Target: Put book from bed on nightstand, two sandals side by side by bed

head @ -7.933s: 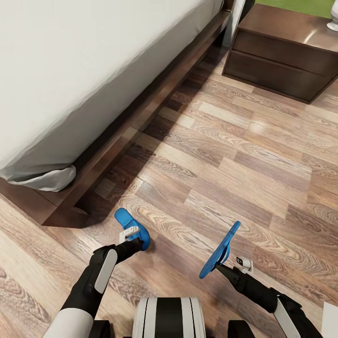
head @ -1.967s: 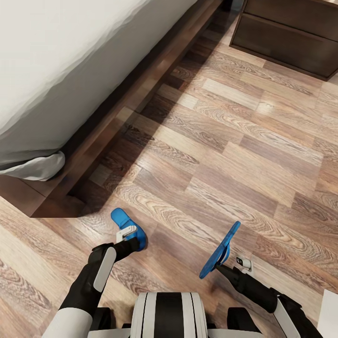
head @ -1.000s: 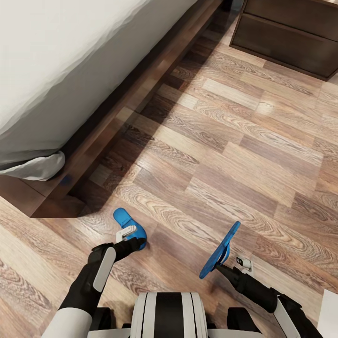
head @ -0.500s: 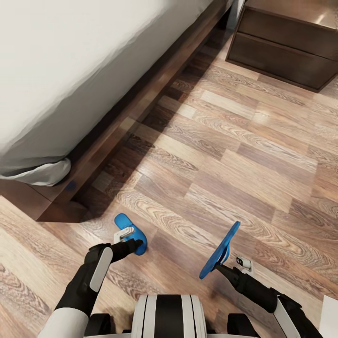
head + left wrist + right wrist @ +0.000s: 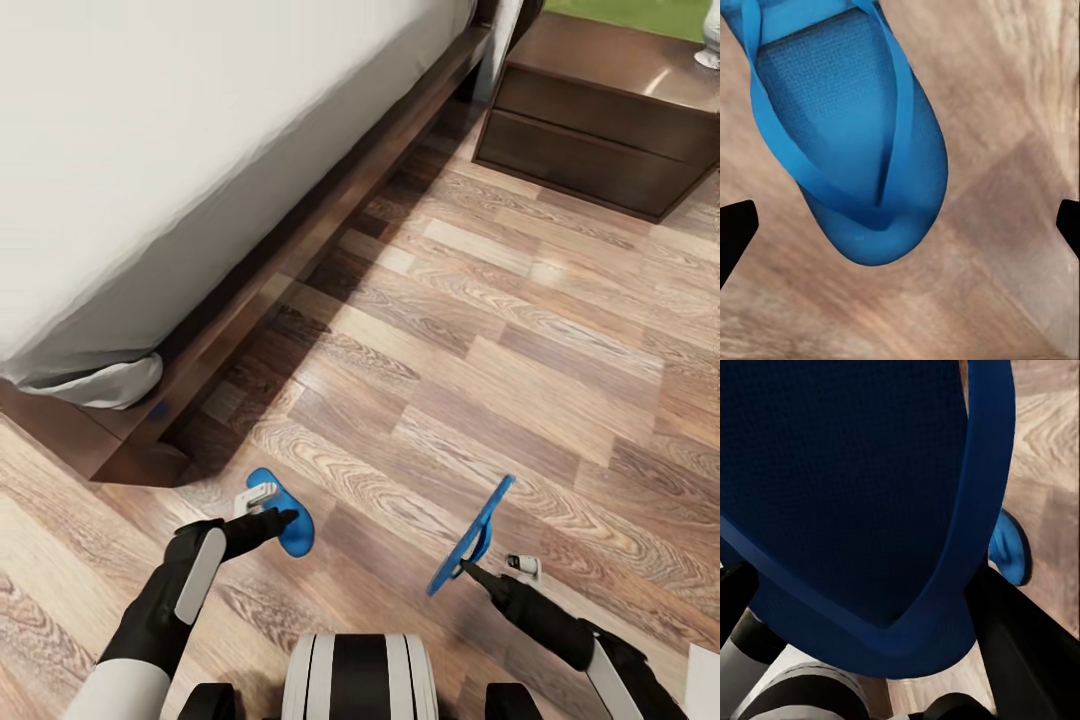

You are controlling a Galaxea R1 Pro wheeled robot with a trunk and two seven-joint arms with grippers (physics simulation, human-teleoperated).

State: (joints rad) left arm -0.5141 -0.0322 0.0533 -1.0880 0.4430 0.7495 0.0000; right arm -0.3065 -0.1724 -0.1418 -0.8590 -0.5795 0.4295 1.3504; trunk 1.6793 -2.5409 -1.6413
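Down at the near left, one bright blue, flat, thin-soled flip-flop sandal (image 5: 283,513) is lying sole-down on the light brown wood-plank floor (image 5: 520,330), just off the near corner of the large low bed (image 5: 150,150) with its dark brown wooden frame and plain pale grey mattress. From the left wrist camera its thin blue straps are meeting in a V at the rounded toe (image 5: 862,150), and the footbed is showing a fine woven texture. The left gripper (image 5: 268,508) is hovering right over it with its black fingers (image 5: 735,232) spread wide to either side, released and not touching the sandal.

Further right, the second blue sandal (image 5: 472,535) is being held up on edge, tilted clear of the floor, in the right gripper (image 5: 470,568). In the right wrist view its dark blue upper side is sitting between the black fingers (image 5: 1020,637), which are clenched on its edge, while the first sandal is showing small on the planks beyond.

At the far right, a low, boxy, glossy dark-brown wooden nightstand (image 5: 600,140) is standing on the floor just beside the bed's far end, with a small pale object (image 5: 710,40) on its top, too cropped to identify.

Counted: two sandals, one bed, one nightstand, two grippers.
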